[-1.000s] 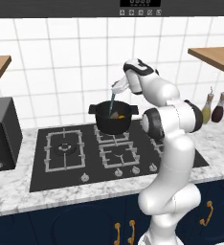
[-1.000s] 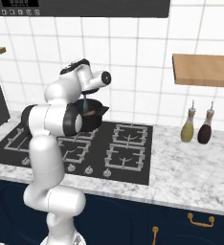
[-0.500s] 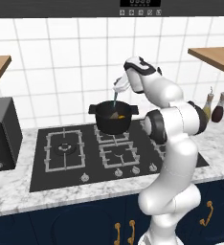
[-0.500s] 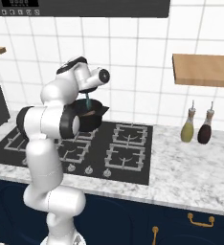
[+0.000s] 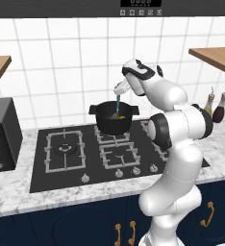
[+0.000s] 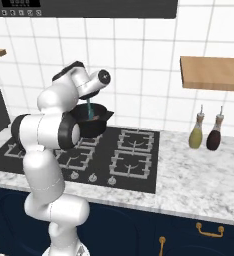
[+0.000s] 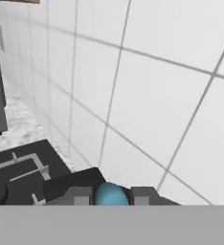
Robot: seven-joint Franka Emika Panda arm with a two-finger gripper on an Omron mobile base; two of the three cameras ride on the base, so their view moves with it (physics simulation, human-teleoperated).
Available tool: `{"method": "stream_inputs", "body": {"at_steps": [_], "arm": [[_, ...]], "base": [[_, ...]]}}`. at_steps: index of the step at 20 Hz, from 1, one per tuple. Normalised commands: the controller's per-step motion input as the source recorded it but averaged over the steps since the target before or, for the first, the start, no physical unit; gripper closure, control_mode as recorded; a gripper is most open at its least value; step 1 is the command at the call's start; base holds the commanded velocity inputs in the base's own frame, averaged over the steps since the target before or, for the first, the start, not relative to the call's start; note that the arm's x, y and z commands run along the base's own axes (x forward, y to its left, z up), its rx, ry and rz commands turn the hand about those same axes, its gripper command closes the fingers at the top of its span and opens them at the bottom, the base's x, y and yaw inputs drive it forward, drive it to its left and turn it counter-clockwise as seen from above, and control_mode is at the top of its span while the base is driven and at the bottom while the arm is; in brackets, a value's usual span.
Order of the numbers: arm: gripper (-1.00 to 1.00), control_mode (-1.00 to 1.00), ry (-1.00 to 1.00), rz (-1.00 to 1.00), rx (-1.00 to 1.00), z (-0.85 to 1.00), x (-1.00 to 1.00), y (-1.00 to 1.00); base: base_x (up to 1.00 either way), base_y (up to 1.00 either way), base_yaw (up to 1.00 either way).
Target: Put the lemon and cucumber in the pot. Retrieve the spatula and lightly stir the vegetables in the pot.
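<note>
tool (image 7: 112,196) clenched on spatula (image 5: 118,103) — still upright, blade in pot (image 5: 113,117), barely shifted

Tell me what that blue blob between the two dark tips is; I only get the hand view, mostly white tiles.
Observer: It is the spatula, gripped by the gripper and hanging straight down into the pot.
Operator: Anything in that pot?
Observer: Yes, something yellow-orange shows at the spatula's lower end; I cannot tell lemon from cucumber.
Operator: Where does the pot stand?
Observer: On a rear burner of the black stove, close to the tiled wall.
</note>
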Motion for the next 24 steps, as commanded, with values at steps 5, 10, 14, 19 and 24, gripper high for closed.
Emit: {"method": "stream_inputs", "body": {"at_steps": [5, 10, 14, 19, 24], "arm": [[1.0, -1.0, 0.14, -0.03, -0.01, -0.3, 0.2, -0.08], [1.0, -1.0, 0.01, 0.0, -0.02, -0.76, 0.26, -0.15], [1.0, -1.0, -0.01, 0.0, 0.0, -0.61, 0.09, -0.05], [1.0, -1.0, -0.15, 0.0, -0.04, 0.05, -0.04, -0.05], [1.0, -1.0, -0.04, 0.0, -0.11, -0.04, 0.02, 0.0]], "base": [[0.0, 0.0, 0.0], [0.0, 0.0, 0.0], [0.0, 0.0, 0.0], [0.0, 0.0, 0.0], [0.0, 0.0, 0.0]]}}
